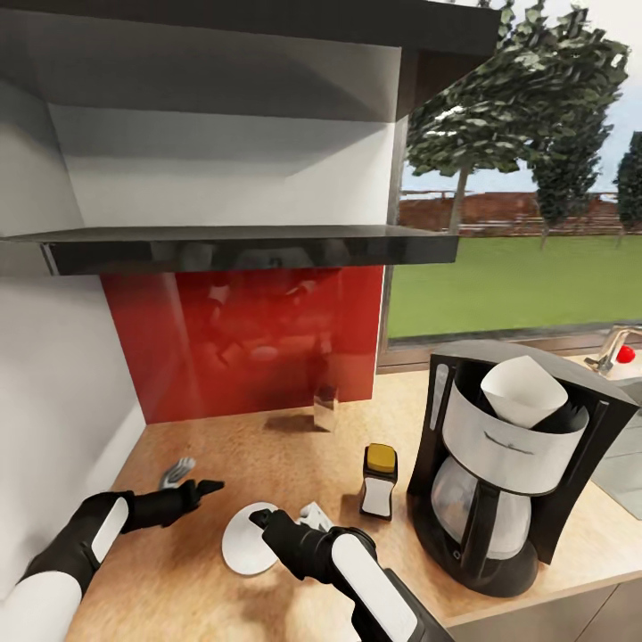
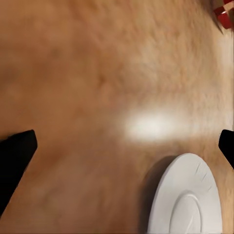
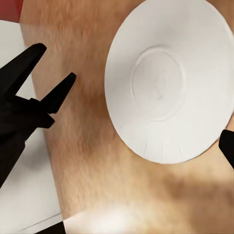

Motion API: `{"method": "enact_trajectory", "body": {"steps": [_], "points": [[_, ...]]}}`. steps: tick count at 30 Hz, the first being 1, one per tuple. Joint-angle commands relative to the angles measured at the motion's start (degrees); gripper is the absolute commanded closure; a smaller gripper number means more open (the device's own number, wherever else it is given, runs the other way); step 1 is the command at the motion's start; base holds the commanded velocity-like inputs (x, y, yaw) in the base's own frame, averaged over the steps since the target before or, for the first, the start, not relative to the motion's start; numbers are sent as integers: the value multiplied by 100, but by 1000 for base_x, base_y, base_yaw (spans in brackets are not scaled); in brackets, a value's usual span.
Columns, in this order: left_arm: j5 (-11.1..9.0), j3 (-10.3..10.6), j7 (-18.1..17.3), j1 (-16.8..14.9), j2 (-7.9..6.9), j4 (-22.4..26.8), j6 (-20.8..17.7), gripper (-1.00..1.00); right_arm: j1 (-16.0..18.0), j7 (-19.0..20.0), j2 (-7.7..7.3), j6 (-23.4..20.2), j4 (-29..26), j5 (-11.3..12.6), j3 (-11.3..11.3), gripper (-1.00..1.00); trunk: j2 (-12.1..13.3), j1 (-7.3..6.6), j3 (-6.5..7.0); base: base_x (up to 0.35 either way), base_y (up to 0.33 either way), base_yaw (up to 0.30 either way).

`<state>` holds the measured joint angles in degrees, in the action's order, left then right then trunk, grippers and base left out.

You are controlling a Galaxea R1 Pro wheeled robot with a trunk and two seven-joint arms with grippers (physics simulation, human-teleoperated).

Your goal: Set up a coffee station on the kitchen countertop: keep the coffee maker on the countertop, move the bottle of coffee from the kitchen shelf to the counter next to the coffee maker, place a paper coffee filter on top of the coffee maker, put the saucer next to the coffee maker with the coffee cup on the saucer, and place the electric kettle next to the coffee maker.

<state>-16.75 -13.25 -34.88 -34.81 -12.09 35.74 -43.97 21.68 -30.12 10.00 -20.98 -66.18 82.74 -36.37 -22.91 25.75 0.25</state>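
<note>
The coffee maker (image 1: 499, 464) stands on the kitchen countertop (image 1: 294, 446) at the right, with the paper coffee filter (image 1: 522, 388) sitting in its top. The bottle of coffee (image 1: 379, 481) stands just left of it. Further left lies the saucer (image 1: 239, 544) (image 3: 165, 78) (image 2: 187, 200), flat and bare. My right gripper (image 1: 266, 520) hovers over the saucer's right edge, open and holding nothing. To the saucer's left my left gripper (image 1: 194, 489) (image 3: 44, 78) is low over bare wood, also open. No coffee cup is in view. The electric kettle is out of view.
The black kitchen shelf (image 1: 250, 245) hangs above the red backsplash (image 1: 250, 343). A small tan box (image 1: 325, 410) stands near the backsplash. A white wall (image 1: 62, 374) closes the left side. A sink with a tap (image 1: 615, 348) lies right of the coffee maker.
</note>
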Motion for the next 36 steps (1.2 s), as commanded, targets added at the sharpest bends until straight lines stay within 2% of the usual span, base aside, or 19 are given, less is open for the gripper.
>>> {"method": "enact_trajectory", "body": {"steps": [1,5,9,15,32,36], "points": [[68,-3,9,12,35,-59,68,-100,3,-38,0,-4,-2,32,-1,-100,-1,3,-4,0,0,0],[61,-9,16,25,118,-270,387,-100,3,-38,0,4,40,32,-1,-100,-1,3,-4,0,0,0],[55,-10,9,35,138,-452,438,-100,3,-38,0,6,142,32,-1,-100,-1,3,-4,0,0,0],[49,-14,-10,46,160,-659,454,-100,3,-38,0,6,164,32,-1,-100,-1,3,-4,0,0,0],[41,-11,-55,53,247,-688,404,-100,3,-38,0,15,175,32,8,-100,-1,3,-4,0,0,0],[47,35,-313,53,250,-647,372,-100,3,-38,0,15,177,32,8,-100,-1,3,-4,0,0,0]]}}
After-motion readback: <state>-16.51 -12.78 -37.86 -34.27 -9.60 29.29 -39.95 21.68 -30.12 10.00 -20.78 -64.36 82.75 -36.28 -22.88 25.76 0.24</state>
